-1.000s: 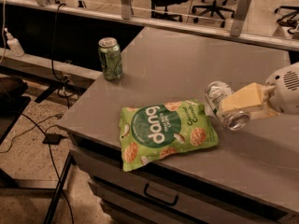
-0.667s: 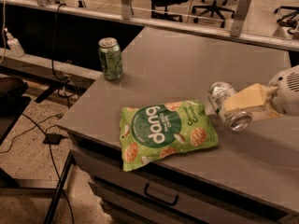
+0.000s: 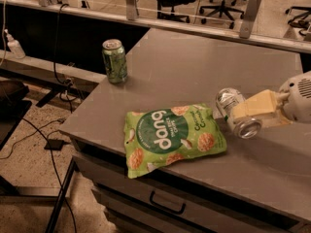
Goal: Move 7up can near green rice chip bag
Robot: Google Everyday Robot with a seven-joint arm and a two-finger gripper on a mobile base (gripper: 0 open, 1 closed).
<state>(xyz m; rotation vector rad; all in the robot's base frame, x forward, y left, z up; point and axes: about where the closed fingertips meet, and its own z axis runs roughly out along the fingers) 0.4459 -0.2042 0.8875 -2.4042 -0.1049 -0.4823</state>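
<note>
Two cans are in view. The 7up can sits tilted on its side in the end effector, whose fingers are clamped across it, low over the counter. Just left of the end effector, almost touching the can, lies the bag, its near corner overhanging the counter's front edge. A green can stands upright well off to the left, near the left edge. Open grey surface stretches behind the end effector.

White "dang" is printed on the green rice chip bag; at right, the tool clasps the 7up can.
</note>
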